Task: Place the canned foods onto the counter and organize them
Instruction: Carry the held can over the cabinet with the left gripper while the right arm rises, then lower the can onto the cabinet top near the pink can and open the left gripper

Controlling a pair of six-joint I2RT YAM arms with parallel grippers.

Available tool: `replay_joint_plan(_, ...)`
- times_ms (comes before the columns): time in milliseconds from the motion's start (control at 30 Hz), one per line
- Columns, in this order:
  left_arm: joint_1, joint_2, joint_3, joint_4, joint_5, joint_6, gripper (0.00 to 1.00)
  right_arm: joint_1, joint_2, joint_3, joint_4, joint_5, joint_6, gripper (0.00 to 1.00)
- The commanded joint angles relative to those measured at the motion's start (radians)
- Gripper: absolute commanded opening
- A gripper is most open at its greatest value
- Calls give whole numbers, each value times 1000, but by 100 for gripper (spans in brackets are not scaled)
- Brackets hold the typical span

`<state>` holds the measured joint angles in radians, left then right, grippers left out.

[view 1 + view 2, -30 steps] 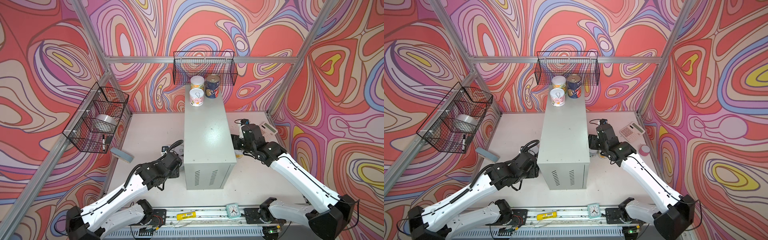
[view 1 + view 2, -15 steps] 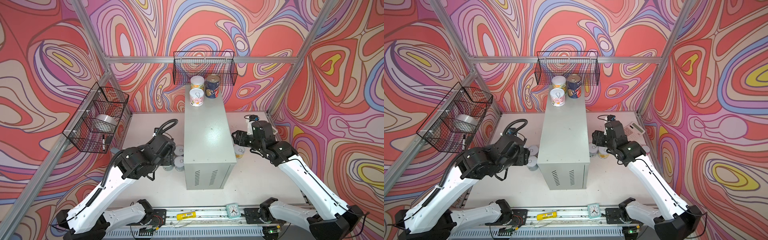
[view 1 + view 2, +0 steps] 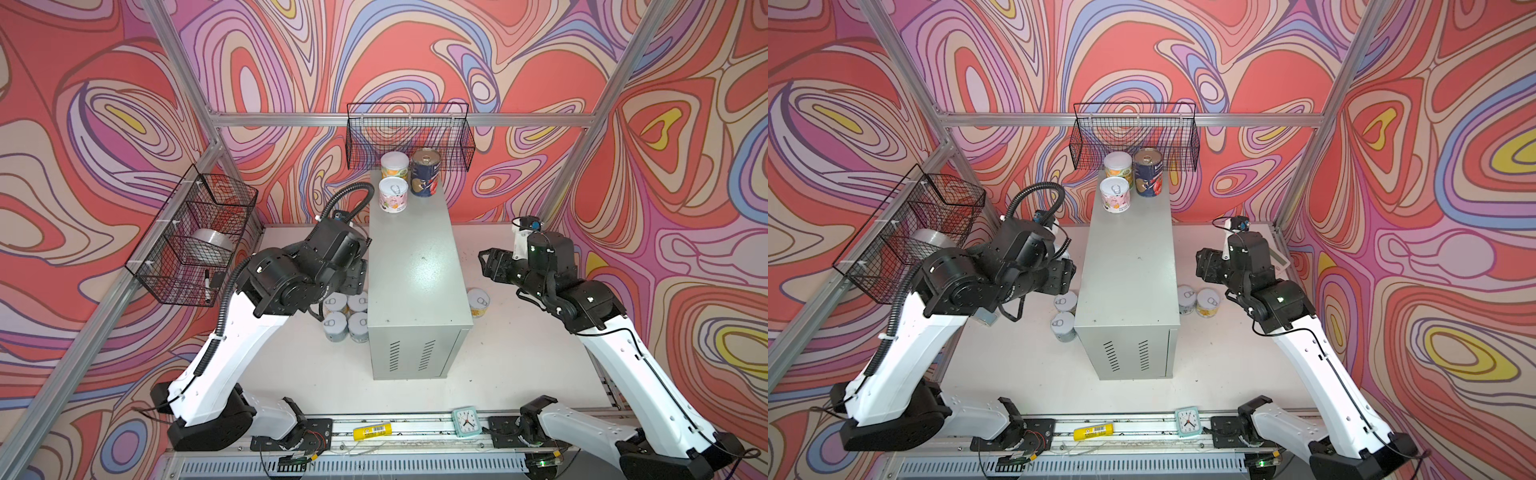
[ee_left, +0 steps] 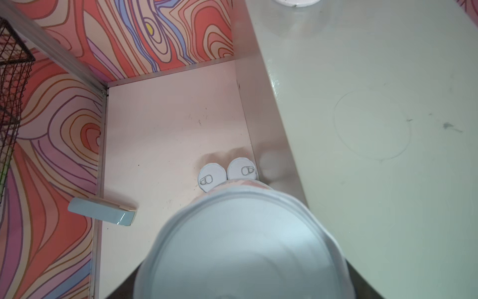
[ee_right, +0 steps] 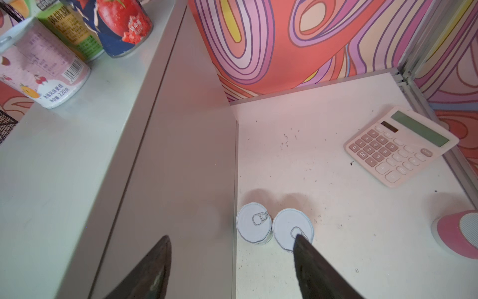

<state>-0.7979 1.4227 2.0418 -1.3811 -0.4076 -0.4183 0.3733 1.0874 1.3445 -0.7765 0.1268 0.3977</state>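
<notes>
The counter (image 3: 415, 266) is a tall grey box mid-table, seen in both top views. At its far end stand three canned foods: one with a white lid (image 3: 394, 165), a navy one (image 3: 425, 172) and a pink one (image 3: 393, 195). My left gripper (image 3: 357, 274) hangs by the counter's left edge, shut on a can whose pale lid (image 4: 243, 248) hides the fingers in the left wrist view. Several cans (image 3: 347, 320) sit on the table below it. My right gripper (image 5: 231, 238) is open and empty, raised beside the counter's right side above two cans (image 5: 254, 222).
A pink calculator (image 5: 401, 145) and a pink round object (image 5: 460, 233) lie near the right wall. Black wire baskets hang on the back wall (image 3: 409, 137) and the left wall (image 3: 191, 232). A pale blue box (image 4: 102, 211) lies by the left wall. A small clock (image 3: 464, 420) and a yellow tube (image 3: 372, 430) sit at the front.
Both arms have risen beside the counter. The left gripper came up carrying a can. The right gripper lifted empty, away from the cans on its side.
</notes>
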Motion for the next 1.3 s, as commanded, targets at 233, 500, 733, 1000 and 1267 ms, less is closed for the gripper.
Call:
replay_joint_plan(233,-35,211,390,-29,29,159,0,-5,-10,77,-44,51,-26,76)
replay_joint_plan(500,-46,337,472,48,105,201,0,-5,-24,114,-37,30,-28,74)
replay_joint_plan(733,-54,446,586,49,156,221,0,-5,2,177,-77,11,-57,74)
replay_joint_plan(1000,-54,483,592,100,179,228,0,-4,32,207,-74,-54,-72,75)
replay_joint_plan(1267,-54,532,611,96,152,232,8,-4,47,239,-101,-92,-104,78)
